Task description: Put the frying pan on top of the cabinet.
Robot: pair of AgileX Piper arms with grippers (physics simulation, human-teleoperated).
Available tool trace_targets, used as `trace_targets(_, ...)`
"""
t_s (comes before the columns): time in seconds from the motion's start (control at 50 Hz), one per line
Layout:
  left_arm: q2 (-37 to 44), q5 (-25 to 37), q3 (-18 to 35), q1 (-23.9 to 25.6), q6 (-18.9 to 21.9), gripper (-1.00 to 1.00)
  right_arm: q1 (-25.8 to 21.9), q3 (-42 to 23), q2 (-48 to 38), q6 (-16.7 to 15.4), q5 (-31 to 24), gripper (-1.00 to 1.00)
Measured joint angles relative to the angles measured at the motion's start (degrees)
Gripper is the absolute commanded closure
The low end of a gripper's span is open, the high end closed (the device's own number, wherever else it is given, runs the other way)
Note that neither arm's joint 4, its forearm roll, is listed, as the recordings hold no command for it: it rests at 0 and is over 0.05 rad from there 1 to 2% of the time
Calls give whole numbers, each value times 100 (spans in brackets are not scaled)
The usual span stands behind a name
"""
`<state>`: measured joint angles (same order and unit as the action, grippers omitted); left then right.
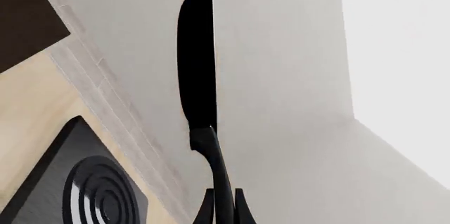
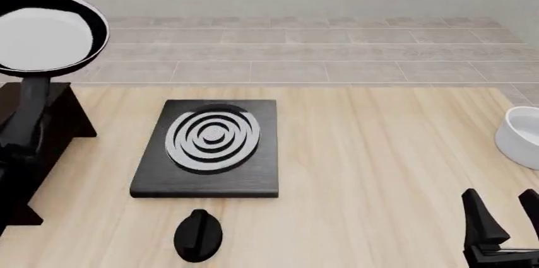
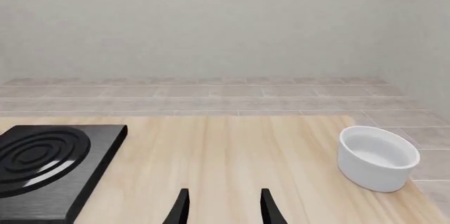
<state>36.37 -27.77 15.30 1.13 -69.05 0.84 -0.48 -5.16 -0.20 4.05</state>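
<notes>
Pan (image 2: pixel 44 31) was held up over the cabinet (image 2: pixel 52 120) by its handle in the clamped left gripper (image 1: pixel 224 203), so it probably needed levelling before lowering, while the right gripper (image 2: pixel 505 214) sat spread and idle.

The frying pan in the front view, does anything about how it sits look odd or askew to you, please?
Yes. The frying pan is in the air above the cabinet, tipped so its shiny inside faces the camera. The left gripper holds its handle. Nothing is spilled or damaged.
</notes>
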Motion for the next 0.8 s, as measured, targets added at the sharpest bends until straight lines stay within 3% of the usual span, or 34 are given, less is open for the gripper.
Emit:
trace_targets(0.36,-472,40,-388,-700,-322,100,-17,-25,12,-27,-40,-100)
trace_targets(0.8,-250,-331,-694,-1137,-606,100,-16,38,37,-16,-15,-100)
